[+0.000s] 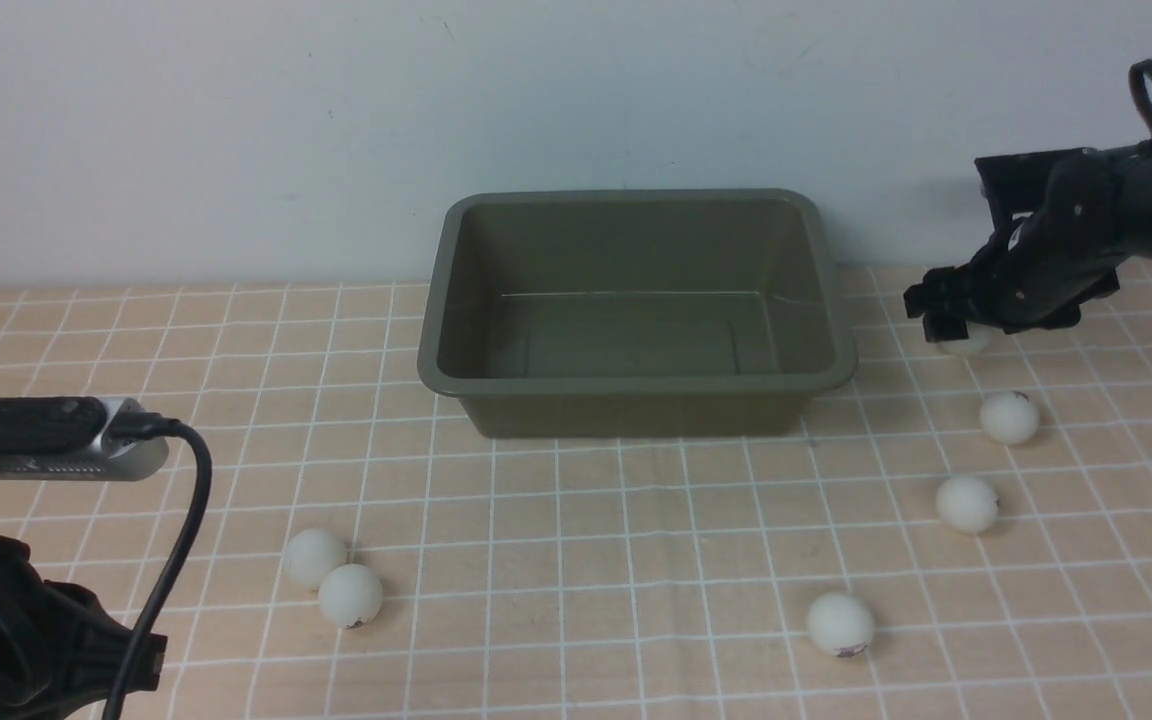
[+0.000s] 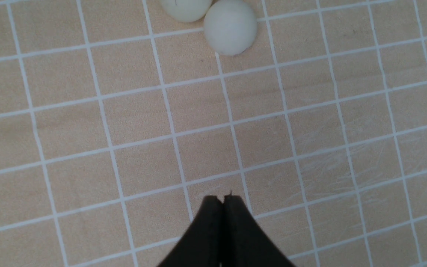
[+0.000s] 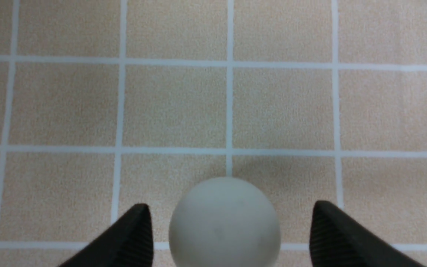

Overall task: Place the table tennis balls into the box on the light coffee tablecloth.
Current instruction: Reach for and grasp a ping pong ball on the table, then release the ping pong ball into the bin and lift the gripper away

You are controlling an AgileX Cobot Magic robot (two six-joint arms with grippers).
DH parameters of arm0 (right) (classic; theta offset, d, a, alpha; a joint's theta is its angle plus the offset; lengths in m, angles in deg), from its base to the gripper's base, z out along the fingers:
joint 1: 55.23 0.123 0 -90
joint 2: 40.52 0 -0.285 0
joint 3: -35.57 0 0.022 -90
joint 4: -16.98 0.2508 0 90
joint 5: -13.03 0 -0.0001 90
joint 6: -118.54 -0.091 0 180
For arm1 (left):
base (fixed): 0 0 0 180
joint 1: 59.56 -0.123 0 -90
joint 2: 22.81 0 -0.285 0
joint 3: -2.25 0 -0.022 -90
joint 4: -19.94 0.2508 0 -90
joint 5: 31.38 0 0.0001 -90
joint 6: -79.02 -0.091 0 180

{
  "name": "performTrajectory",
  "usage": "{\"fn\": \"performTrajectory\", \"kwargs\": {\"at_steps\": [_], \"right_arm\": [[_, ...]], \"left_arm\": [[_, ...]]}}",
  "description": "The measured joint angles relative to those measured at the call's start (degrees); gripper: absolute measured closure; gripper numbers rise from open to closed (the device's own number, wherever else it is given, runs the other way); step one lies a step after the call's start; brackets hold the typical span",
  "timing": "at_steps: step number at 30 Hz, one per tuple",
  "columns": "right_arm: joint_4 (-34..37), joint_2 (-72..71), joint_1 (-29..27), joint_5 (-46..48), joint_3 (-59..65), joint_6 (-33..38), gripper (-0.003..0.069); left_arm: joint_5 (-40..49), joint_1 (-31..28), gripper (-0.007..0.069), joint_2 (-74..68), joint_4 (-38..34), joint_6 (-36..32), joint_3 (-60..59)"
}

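Right gripper [image 3: 231,209] spread wide, small matte white ball [image 3: 224,226] between its fingers, left gripper [image 2: 222,200] pinched closed on nothing, two more white balls [image 2: 229,27] ahead of it.

Olive-green rectangular plastic tub [image 1: 636,384]: interior bare, open from above; walls bar side entry.
Peach-tan gridded cloth [image 1: 586,540]: broad bare lane before the tub, flanked by a close pair of small white balls [image 1: 350,595] left, three scattered white balls [image 1: 967,503] right.
Right gripper [image 1: 948,322]: a gap either side of the ball [image 3: 224,222] between its spread fingers [image 3: 135,233].
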Motion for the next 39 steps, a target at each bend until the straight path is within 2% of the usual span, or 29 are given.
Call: {"fn": "performTrajectory", "kwargs": {"at_steps": [1,4,19,22,24,28,29,31,34,39], "right_arm": [[0.0,0.3,0.0,-0.2,0.0,0.0,0.0216],[0.0,0.5,0.0,-0.4,0.0,0.0,0.0294],[1.6,-3.7,0.0,2.5,0.0,0.0,0.0299],[5.0,-5.9,0.0,3.6,0.0,0.4,0.0299],[9.8,-8.0,0.2,4.9,0.0,2.4,0.0299],[21.8,-10.2,2.1,7.1,-0.1,12.0,0.0299],[22.4,-10.3,2.3,7.2,0.0,12.6,0.0299],[29.1,-10.6,5.2,8.5,-0.1,19.5,0.0299],[33.4,-10.6,8.7,9.0,-0.1,24.2,0.0299],[34.3,-10.5,13.7,7.5,-0.1,25.6,0.0299]], "left_arm": [[0.0,0.0,0.0693,0.0,0.0,0.0,0.0],[0.0,0.0,0.0693,0.0,0.0,0.0,0.0],[0.0,0.0,0.0693,0.0,0.0,0.0,0.0],[0.0,0.0,0.0693,0.0,0.0,0.0,0.0],[0.0,0.0,0.0693,0.0,0.0,0.0,0.0],[-0.1,0.0,0.0693,0.0,0.0,0.0,0.0],[-0.1,0.0,0.0693,0.0,0.0,0.0,0.0],[-0.4,0.0,0.0693,0.0,0.0,0.0,0.0],[-0.4,0.0,0.0693,0.0,0.0,0.0,0.0],[-0.5,0.0,0.0693,0.0,0.0,0.0,0.0]]}}
